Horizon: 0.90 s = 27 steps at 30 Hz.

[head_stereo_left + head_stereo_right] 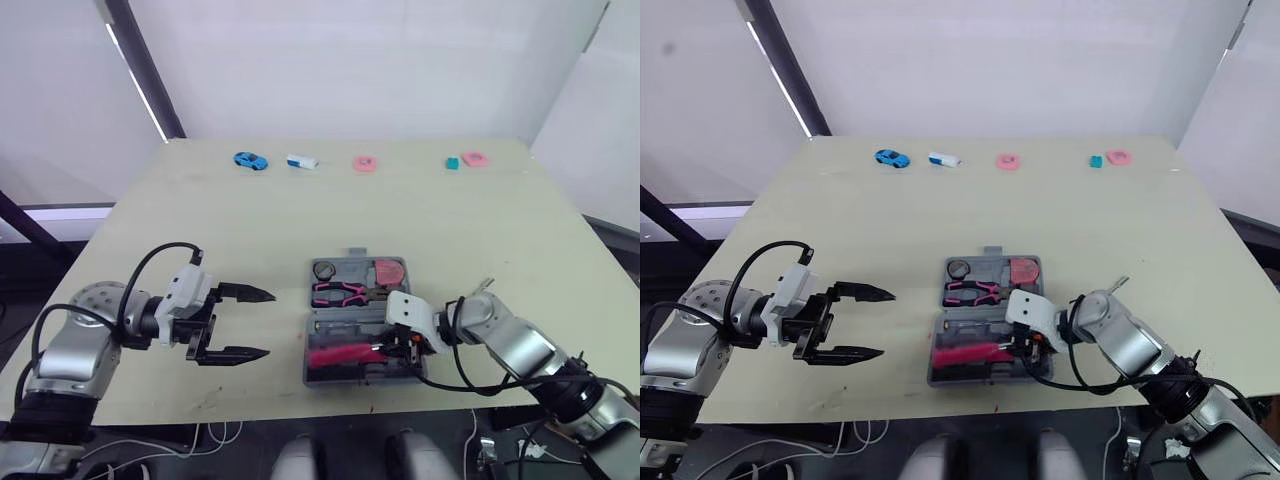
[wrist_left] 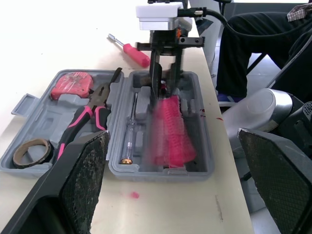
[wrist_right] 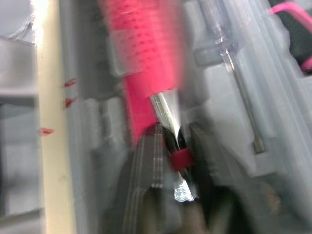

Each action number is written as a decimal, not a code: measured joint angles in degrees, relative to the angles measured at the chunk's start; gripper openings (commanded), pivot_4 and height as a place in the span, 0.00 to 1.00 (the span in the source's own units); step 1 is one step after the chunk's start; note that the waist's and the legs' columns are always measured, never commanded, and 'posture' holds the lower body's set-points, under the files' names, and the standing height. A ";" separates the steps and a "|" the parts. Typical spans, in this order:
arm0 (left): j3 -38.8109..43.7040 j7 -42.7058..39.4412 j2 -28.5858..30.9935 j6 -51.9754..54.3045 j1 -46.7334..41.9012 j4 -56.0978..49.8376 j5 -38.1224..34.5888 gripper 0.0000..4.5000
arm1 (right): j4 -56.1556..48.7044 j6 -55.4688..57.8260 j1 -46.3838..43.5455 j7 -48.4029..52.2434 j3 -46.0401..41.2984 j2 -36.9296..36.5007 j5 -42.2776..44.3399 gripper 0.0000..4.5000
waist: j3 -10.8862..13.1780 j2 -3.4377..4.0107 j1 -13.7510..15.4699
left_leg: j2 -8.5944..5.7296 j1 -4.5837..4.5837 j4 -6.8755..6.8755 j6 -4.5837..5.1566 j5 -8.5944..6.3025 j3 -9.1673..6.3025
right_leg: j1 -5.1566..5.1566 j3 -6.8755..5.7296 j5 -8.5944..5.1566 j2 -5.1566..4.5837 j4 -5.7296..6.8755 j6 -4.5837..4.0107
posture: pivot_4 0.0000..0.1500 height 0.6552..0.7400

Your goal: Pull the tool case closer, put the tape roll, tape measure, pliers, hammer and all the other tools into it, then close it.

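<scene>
R gripper (image 1: 384, 347) clenched on hammer (image 1: 335, 355) shaft over tool case (image 2: 146, 170); shd seat handle flat inside, then release. L gripper (image 1: 268, 323) spread, idle.

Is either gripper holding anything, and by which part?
The right gripper grips the pink-handled tool by its metal shaft, just beyond the handle, over the tool case. The left gripper is open and empty.
</scene>
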 measured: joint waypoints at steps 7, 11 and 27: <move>0.01 0.00 0.00 -0.07 0.00 0.60 0.11 1.00 | 0.04 0.03 0.07 -0.58 -0.37 0.05 -0.14 0.01 | 0.00 0.00 0.06 | 0.00 -0.01 0.00 0.00 0.00 0.01 | 0.00 0.01 0.00 -0.01 -0.01 0.00 | 1.00 1.00; 0.02 0.00 0.01 -0.07 -0.02 0.65 0.10 1.00 | -0.62 0.30 0.07 -0.75 -0.38 -0.05 -0.16 0.01 | 0.00 0.00 0.07 | 0.00 -0.01 0.00 0.00 0.00 0.02 | 0.00 0.01 0.00 -0.01 -0.01 0.00 | 1.00 1.00; 0.93 0.02 0.26 -0.64 -0.25 3.69 1.16 1.00 | -8.14 6.16 -12.86 7.35 8.79 -6.24 -8.02 0.01 | 0.02 0.03 0.03 | 0.00 -0.03 0.01 0.00 0.00 0.04 | -0.03 0.00 -0.02 -0.03 -0.01 -0.03 | 1.00 1.00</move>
